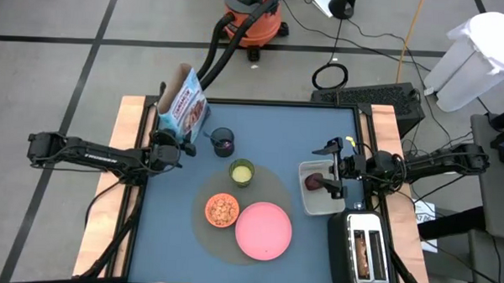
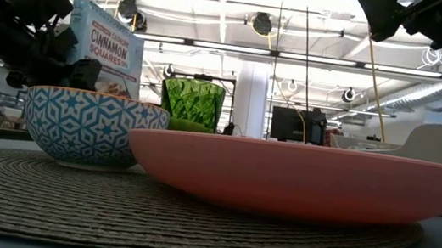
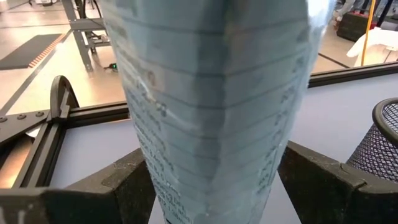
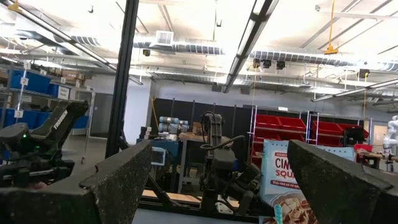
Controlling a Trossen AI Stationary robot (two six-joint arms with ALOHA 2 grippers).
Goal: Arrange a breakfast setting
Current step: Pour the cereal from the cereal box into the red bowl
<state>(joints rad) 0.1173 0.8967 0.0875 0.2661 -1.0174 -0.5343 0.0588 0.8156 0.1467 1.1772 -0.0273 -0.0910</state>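
Note:
The cereal box (image 1: 184,105) stands at the table's far left, and my left gripper (image 1: 169,147) is shut on it. The dark blue mug (image 1: 223,140) stands beside it. On the round grey mat (image 1: 200,232) sit the green cup (image 1: 242,171), the small orange bowl (image 1: 223,210) and the pink plate (image 1: 263,230). The dark red fruit (image 1: 314,181) lies in the white tub (image 1: 327,207). My right gripper (image 1: 327,171) hangs open above the tub, touching nothing. The toast slice (image 1: 362,255) stands in the black toaster (image 1: 348,271). The purple spoon stands in the mug. My left gripper pinches the cereal box low down, one finger (image 3: 134,183) on each broad face, with the narrow side panel (image 3: 211,124) facing the wrist. The fingers come level from the table's left side. The box stands about upright; the bowl hides its bottom in the low view.
The toaster stands at the near right corner, just near of the tub. Wooden strips (image 1: 127,120) run along the table's left and right edges. A vacuum cleaner (image 1: 255,15) and cables lie on the floor beyond the far edge.

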